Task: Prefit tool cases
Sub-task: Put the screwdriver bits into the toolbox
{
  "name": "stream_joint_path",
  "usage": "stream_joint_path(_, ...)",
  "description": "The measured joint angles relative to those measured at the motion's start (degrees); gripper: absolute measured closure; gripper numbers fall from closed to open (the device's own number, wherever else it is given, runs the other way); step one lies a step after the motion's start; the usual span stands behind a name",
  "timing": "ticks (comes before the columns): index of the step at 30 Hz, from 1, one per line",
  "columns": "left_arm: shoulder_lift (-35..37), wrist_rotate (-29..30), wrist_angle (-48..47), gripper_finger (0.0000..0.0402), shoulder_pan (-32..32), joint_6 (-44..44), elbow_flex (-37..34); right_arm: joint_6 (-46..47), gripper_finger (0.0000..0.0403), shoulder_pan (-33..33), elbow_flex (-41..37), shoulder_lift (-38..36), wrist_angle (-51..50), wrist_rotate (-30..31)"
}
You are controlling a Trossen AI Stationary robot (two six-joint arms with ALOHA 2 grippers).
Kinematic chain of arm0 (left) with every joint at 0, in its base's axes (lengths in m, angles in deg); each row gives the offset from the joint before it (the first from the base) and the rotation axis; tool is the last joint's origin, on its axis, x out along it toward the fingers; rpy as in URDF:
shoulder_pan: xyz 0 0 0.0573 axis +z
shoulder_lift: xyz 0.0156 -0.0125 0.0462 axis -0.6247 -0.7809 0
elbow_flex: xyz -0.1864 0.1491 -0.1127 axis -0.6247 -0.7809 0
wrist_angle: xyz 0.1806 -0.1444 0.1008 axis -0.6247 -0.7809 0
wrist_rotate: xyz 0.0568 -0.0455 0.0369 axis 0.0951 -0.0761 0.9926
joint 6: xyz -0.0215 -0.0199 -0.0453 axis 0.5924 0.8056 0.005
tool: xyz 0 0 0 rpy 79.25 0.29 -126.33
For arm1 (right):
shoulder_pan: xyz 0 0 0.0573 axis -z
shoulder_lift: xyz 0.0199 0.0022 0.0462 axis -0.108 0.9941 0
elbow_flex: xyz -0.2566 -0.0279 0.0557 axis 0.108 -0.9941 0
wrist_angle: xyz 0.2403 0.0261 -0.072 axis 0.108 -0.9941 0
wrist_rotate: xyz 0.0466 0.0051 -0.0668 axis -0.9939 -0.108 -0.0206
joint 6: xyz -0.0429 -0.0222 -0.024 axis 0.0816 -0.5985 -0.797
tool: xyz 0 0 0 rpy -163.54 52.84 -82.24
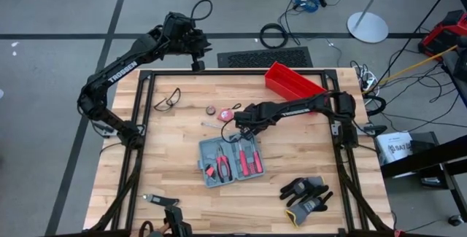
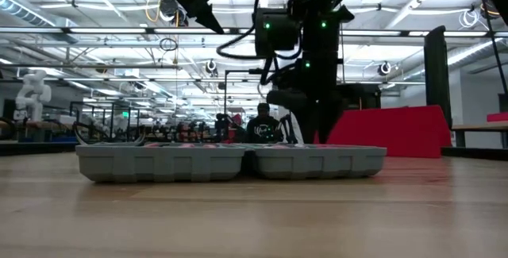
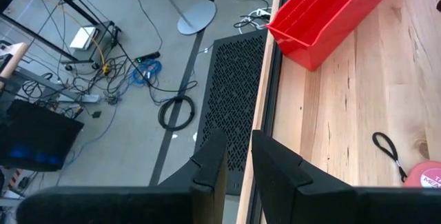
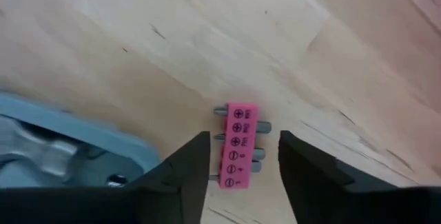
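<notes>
The grey tool case (image 1: 230, 162) lies open and flat on the wooden table, with red-handled tools in its slots; the low view shows both halves (image 2: 230, 163) resting on the table. Just beyond the case's far edge (image 4: 69, 148), a pink bit holder (image 4: 238, 148) with several bits lies flat on the wood. My right gripper (image 4: 244, 141) points down over it, open, one finger on each side of the holder and clear of it. My left gripper (image 3: 238, 158) hangs high beyond the table's far left edge (image 1: 197, 62), slightly open and holding nothing.
A red bin (image 1: 292, 80) stands at the far right. Safety glasses (image 1: 168, 98) lie at the far left, and a small tape measure (image 1: 211, 110) lies just beyond the case. Black gloves (image 1: 306, 193) lie near the front right, and a small tool (image 1: 160, 200) lies at the front left.
</notes>
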Motion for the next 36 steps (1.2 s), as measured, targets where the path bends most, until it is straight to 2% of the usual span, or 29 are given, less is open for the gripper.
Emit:
stream_joint_path(9, 0.0, 0.0, 0.0, 0.0329, 0.0, 0.0, 0.0, -0.8, 0.0184, 1.4, 0.0, 0.4, -0.6, -2.0)
stream_joint_path(14, 0.0, 0.0, 0.0, 0.0329, 0.0, 0.0, 0.0, -0.8, 0.0179, 1.7, -1.8, 0.4, 0.6, -5.2)
stream_joint_path(19, -0.4, 0.0, 0.1, 0.0329, 0.0, 0.0, 0.0, -0.6, 0.0184, 1.8, -6.4, -0.1, 6.2, -7.6)
stream_joint_path(24, -1.1, -0.2, 0.3, 0.0329, 0.0, -0.2, 0.0, 0.8, 0.0214, 2.7, -10.8, -0.4, 10.2, -9.3)
stream_joint_path(27, -2.0, -0.3, 0.3, 0.0329, 0.0, -0.2, 0.0, 1.0, 0.0268, 3.3, -12.2, -0.5, 12.4, -12.1)
stream_joint_path(30, -2.8, -0.3, 0.3, 0.0329, 0.0, -0.5, 0.0, -0.4, 0.0320, 3.2, -12.5, -0.5, 13.7, -11.4)
stream_joint_path(36, -4.0, -0.4, 0.5, 0.0329, 0.2, -0.6, 0.0, -0.6, 0.0320, 3.2, -12.5, -0.5, 13.7, -11.6)
